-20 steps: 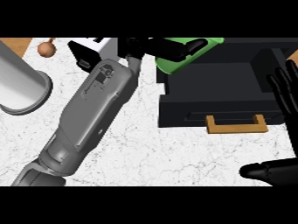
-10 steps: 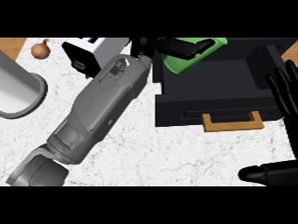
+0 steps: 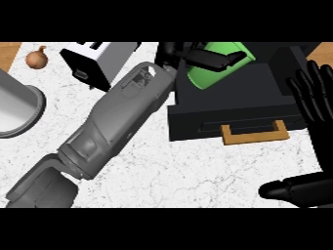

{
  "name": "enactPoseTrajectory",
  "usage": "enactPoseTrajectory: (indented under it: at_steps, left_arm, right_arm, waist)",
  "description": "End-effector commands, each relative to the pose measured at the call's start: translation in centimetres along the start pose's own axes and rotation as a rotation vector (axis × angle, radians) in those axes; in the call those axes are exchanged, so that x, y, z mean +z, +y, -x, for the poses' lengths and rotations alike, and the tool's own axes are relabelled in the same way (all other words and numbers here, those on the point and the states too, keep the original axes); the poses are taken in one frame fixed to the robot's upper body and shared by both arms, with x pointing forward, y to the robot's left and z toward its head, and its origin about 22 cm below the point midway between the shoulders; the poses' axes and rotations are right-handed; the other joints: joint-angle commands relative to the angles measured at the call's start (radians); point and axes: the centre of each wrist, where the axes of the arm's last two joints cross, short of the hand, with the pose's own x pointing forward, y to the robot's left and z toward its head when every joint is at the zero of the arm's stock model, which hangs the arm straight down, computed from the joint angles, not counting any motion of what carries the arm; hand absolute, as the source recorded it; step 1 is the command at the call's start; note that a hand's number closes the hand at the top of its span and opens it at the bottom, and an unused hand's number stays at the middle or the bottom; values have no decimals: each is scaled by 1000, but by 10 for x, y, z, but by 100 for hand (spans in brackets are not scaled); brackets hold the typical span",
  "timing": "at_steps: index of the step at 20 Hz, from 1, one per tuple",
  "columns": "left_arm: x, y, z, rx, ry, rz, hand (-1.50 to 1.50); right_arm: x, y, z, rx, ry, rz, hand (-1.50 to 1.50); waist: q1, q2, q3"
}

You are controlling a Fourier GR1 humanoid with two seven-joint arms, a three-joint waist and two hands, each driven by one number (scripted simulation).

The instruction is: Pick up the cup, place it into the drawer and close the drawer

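The green cup [image 3: 214, 69] lies tilted over the open top of the black drawer [image 3: 234, 97], at the view's upper middle. My left hand [image 3: 206, 56] is curled round it, black fingers across its upper side, and hides part of it. The grey left forearm [image 3: 118, 122] runs up from the lower left. The drawer's front faces me with a wooden handle [image 3: 252, 135]. My right hand [image 3: 324, 105] rests open at the right edge, fingers up, beside the drawer and apart from it.
A white and black toaster [image 3: 96, 61] stands just left of my left wrist. A brown onion [image 3: 36, 57] lies at the upper left. A large grey cylinder [image 3: 7, 105] stands at the left edge. White marble counter [image 3: 197, 171] lies in front of the drawer.
My left forearm has swung to the right and carried the cup a little further over the drawer. The right hand has stayed where it was.
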Motion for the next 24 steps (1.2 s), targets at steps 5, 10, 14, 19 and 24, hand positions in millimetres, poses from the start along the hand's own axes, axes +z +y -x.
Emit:
enactPoseTrajectory:
  at_steps: [5, 10, 14, 19, 24]
  left_arm:
    - [7, -8, 11, -161, 31, 40, -150]
    - [1, -10, 3, -135, 18, 18, -150]
    - [4, -11, 2, -25, -9, 30, -150]
    - [0, -13, -10, 119, -96, 30, -150]
    - [-2, -18, -27, 231, -86, 25, -150]
  right_arm:
    - [-4, -1, 1, -22, -15, -22, -150]
    - [-6, 9, 8, -47, -34, -38, -150]
    - [-6, 1, 3, -60, -37, -36, -150]
    - [3, 1, 0, -111, -21, -36, -150]
    - [2, -29, -9, -89, -14, -36, -150]
  waist:
    - [-23, 4, 1]
    - [-37, 12, 1]
    - [-22, 7, 0]
    - [16, -3, -1]
    - [63, -16, -1]
